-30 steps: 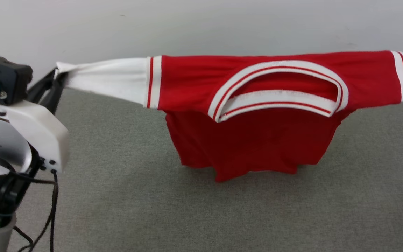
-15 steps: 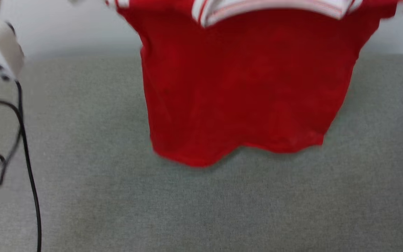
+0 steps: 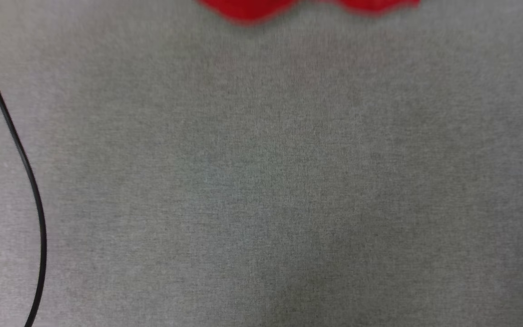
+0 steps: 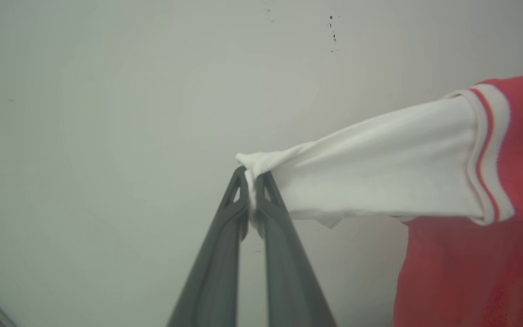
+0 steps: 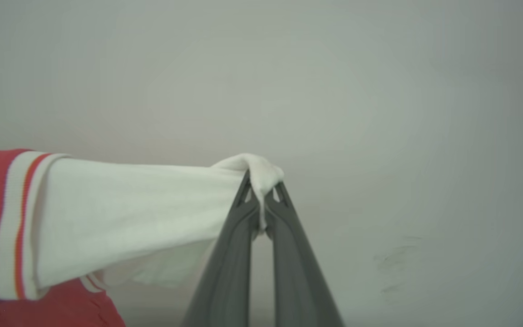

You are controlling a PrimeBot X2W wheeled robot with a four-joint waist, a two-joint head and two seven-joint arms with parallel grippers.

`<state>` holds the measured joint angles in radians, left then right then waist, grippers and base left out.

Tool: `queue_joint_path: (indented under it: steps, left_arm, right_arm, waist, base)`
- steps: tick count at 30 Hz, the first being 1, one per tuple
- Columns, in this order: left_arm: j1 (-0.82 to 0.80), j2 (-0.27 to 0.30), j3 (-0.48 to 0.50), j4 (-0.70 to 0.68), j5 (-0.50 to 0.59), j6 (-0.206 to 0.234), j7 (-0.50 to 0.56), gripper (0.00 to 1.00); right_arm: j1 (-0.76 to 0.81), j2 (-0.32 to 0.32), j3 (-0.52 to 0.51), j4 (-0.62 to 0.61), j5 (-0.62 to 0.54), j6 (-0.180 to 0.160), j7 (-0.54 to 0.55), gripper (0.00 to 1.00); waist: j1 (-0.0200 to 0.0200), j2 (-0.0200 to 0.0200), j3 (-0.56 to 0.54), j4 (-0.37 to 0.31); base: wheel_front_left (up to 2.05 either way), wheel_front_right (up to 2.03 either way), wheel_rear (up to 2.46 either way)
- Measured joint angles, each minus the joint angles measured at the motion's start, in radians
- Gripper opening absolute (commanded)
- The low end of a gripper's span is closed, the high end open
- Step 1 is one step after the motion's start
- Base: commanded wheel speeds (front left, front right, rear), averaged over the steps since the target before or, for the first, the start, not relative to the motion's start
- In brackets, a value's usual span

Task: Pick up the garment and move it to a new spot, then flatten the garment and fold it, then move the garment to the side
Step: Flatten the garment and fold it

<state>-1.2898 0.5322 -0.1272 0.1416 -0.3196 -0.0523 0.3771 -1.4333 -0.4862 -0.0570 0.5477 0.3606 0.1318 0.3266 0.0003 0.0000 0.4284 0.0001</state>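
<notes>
I've got the red jersey T-shirt (image 4: 506, 150) strung out before the pale wall (image 4: 107, 113), one white sleeve tip pinched tight in my left gripper (image 4: 253, 190) and the other in my right gripper (image 5: 262, 200), its hem over the grey cloth surface (image 3: 261, 181), a black cable (image 3: 30, 181) well left of it.

Garment (image 3: 248, 8) over mat (image 3: 261, 181) (cable (image 3: 43, 240) left)
</notes>
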Motion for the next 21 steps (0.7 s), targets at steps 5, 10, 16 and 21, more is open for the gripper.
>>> queue_joint_path:
  steps: [5,10,16,21]
  left_arm:
    - [-0.084,-0.029,-0.016,0.085,0.017,0.004,-0.065,0.0]
    - [-0.135,-0.059,-0.028,0.176,0.029,0.015,-0.151,0.0]
    - [-0.052,-0.103,-0.042,0.261,0.016,0.02,-0.253,0.0]
    - [0.071,-0.119,-0.054,0.277,0.002,0.023,-0.289,0.0]
  right_arm:
    - [-0.094,0.031,-0.003,0.082,-0.034,0.0,-0.046,0.0]
    - [-0.165,0.062,-0.005,0.167,-0.058,0.0,-0.122,0.0]
    - [-0.099,0.099,0.042,0.254,-0.015,0.0,-0.194,0.0]
    - [0.01,0.078,0.068,0.284,0.044,0.0,-0.207,0.0]
  waist:
    - [0.0001,0.0,0.065,0.001]
    - [0.0,0.0,0.131,0.003]
    - [0.0,-0.0001,0.16,0.012]
    - [-0.0001,0.0,0.128,0.019]
  base:
    - [0.0,0.0,0.0]
    - [0.0,0.0,0.0]
    - [0.0,0.0,0.0]
    - [0.0,0.0,0.0]
